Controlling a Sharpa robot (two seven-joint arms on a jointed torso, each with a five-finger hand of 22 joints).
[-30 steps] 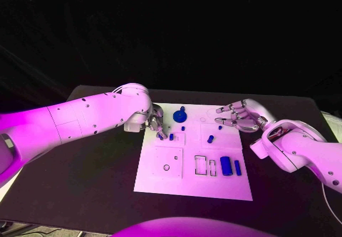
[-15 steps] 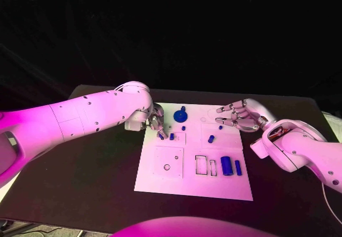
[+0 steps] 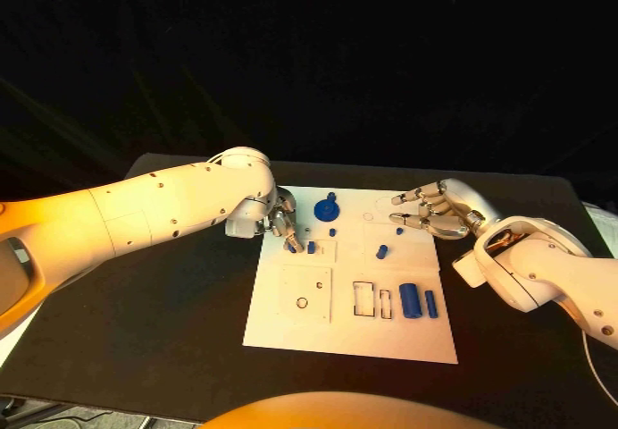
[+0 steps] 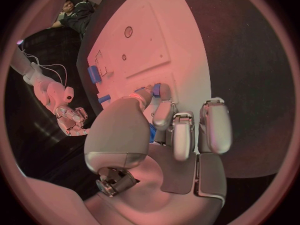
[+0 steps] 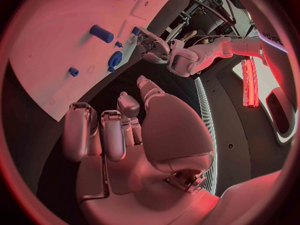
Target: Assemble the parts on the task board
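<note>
White task board [image 3: 290, 322] sits in the middle of the black table [image 3: 168, 313], and I can see blue parts scattered over its far and right areas. My left hand [image 3: 279, 223] is down at the board's far-left edge — from the left wrist view its fingers [image 4: 164, 110] are curled in around a small blue peg [image 4: 156, 89], which shows between the fingertips right over the board; from the head view that same peg [image 3: 311, 247] sits just at the fingertips. I read that as a pinch on the peg. My right hand [image 3: 431, 211] hovers at the board's far-right corner, fingers [image 5: 78, 132] bent but apart, with nothing in them.

On the board I count a round blue knob [image 3: 326, 210] near the far edge, a short blue pin [image 3: 381, 252] lying tilted in the middle, and — nearer to me on the right — a thick blue cylinder [image 3: 410, 300] beside a thin blue bar [image 3: 430, 304]. Two narrow rectangular slots [image 3: 363, 299] lie just left of the cylinder.
</note>
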